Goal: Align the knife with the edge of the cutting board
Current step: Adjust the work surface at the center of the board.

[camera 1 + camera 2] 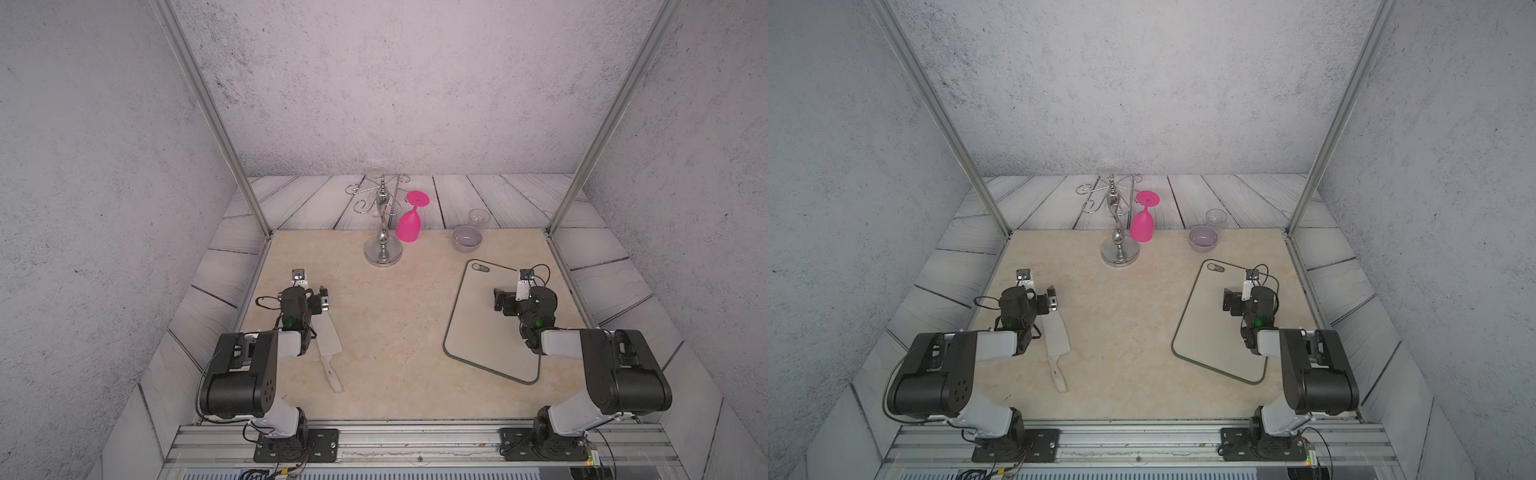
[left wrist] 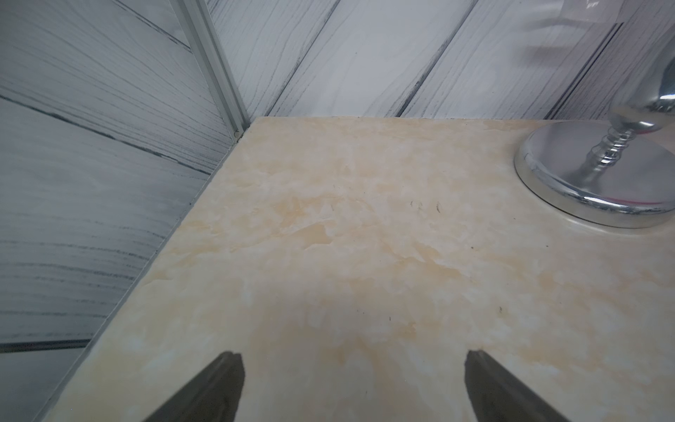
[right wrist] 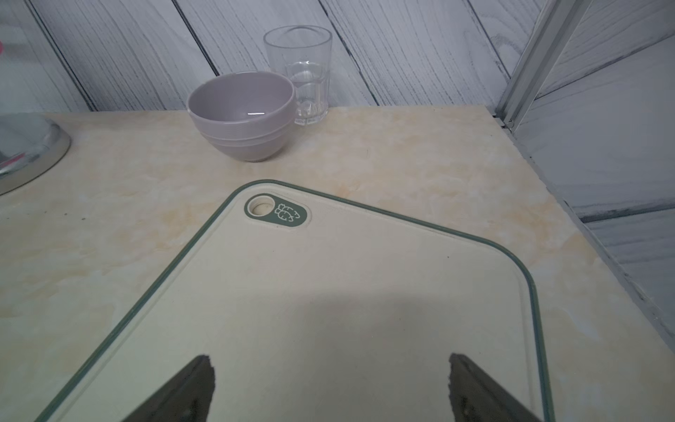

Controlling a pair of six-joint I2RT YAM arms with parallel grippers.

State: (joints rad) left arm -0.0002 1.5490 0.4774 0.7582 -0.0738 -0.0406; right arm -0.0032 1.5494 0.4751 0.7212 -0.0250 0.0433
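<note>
Left gripper [image 1: 323, 298] just beyond knife [image 1: 330, 338] tip

No readable words or numbers are showing; only a white line-drawn emblem [image 3: 286, 213] is sitting at the far corner of the flat beige green-rimmed cutting board [image 3: 328, 277].

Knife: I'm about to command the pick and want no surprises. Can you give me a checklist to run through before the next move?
1. The left gripper has open, empty fingers: ok.
2. The right gripper has open fingers, over the cutting board: ok.
3. The knife lies flat on the table, unheld: ok.
4. The left gripper is over the handle: not ok; it sits past the blade tip.
5. The table between knife and cutting board is bare: ok.
6. The knife is aligned with a cutting board edge: not ok; they lie far apart.
</note>
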